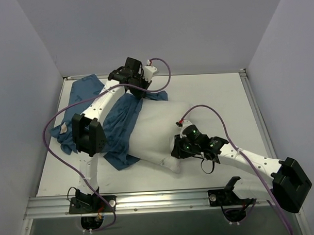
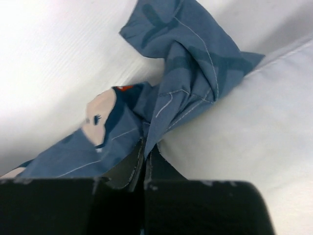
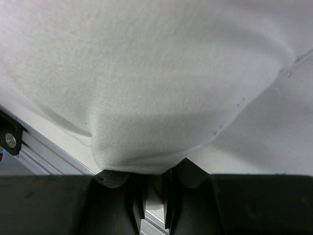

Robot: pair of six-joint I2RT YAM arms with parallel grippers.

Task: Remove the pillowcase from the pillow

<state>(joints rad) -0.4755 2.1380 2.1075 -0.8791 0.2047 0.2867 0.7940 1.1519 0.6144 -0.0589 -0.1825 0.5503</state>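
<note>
The left jaws are pinched shut on a fold of the blue pillowcase (image 2: 190, 73), with a printed cartoon face (image 2: 98, 117) just left of them. The right jaws clamp a corner of the white pillow (image 3: 146, 112) just ahead.

Dark blue cartoon-printed pillowcase (image 1: 120, 125), plain white pillow (image 1: 162, 130)

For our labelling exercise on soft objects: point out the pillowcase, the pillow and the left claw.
pillowcase (image 1: 121, 128): top external view, on the blue folds against the pillow.
pillow (image 1: 162, 130): top external view, on its bare white middle.
left claw (image 2: 145, 159): left wrist view, between its fingertips, shut on the pillowcase.
</note>
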